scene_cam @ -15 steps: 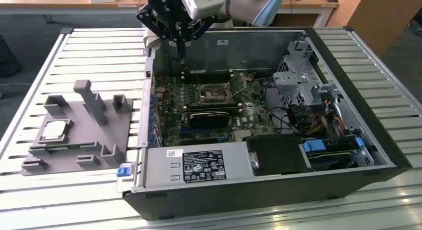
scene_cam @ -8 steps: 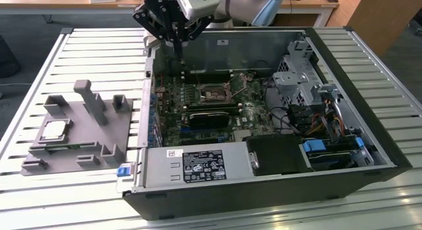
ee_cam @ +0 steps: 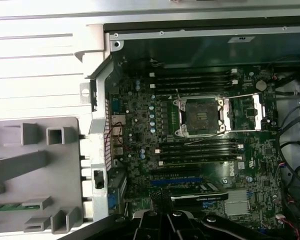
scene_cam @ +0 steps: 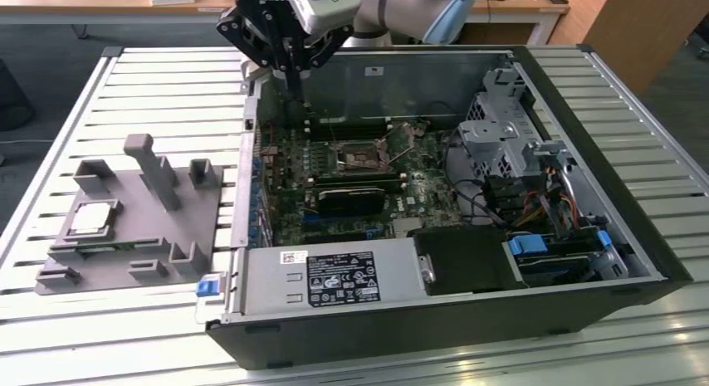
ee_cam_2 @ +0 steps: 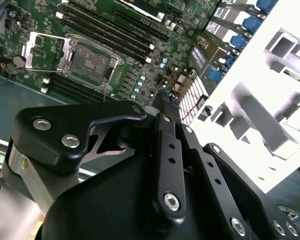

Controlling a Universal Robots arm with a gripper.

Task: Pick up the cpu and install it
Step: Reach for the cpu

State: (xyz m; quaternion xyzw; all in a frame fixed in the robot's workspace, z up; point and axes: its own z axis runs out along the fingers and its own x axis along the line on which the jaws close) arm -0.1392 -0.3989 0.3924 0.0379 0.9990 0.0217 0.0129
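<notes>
The cpu (scene_cam: 91, 219), a small silvery square chip, lies in a recess of the grey tray (scene_cam: 139, 236) at the exterior view's left, on the slatted table. My gripper (scene_cam: 295, 91) hangs over the far left corner of the open computer case, well away from the cpu, with its black fingers shut and nothing between them. In both wrist views the gripper (ee_cam_2: 166, 98) (ee_cam: 161, 200) shows with the motherboard beyond it. The empty socket (scene_cam: 364, 158) (ee_cam_2: 92, 62) (ee_cam: 202, 116) stands with its metal frame swung open.
The open computer case (scene_cam: 620, 261) lies on its side, with a power supply (scene_cam: 332, 278) at the near edge, a drive cage (scene_cam: 499, 137) and cables at the exterior view's right. Dark RAM sticks (ee_cam: 195, 77) flank the socket. The tray (ee_cam: 35, 170) has upright posts.
</notes>
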